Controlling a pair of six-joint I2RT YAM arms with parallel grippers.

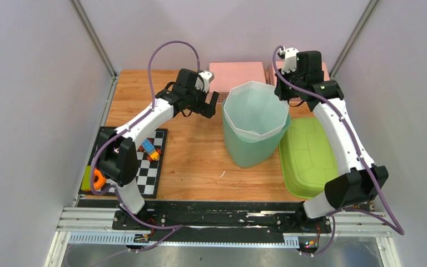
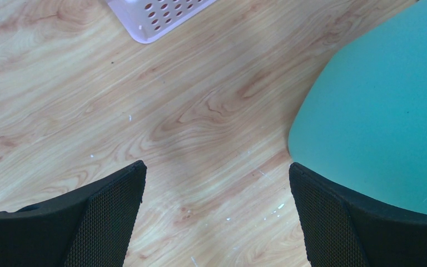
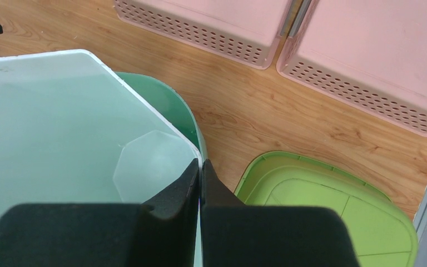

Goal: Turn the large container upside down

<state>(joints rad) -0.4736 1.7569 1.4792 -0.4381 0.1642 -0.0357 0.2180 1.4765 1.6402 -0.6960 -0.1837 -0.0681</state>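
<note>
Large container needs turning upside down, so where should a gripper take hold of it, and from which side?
Grip the thin top rim, from above, one finger inside and one outside. The large container stands upright, mouth open, and its body looks too wide for the jaws. The right gripper is shut on the rim's right side that way.

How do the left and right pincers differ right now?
The left pincer is wide open and empty; the right pincer is shut on the large container's rim. The left pincer hangs beside the container's left wall; the right pincer is at its far right edge. Both are black.
</note>
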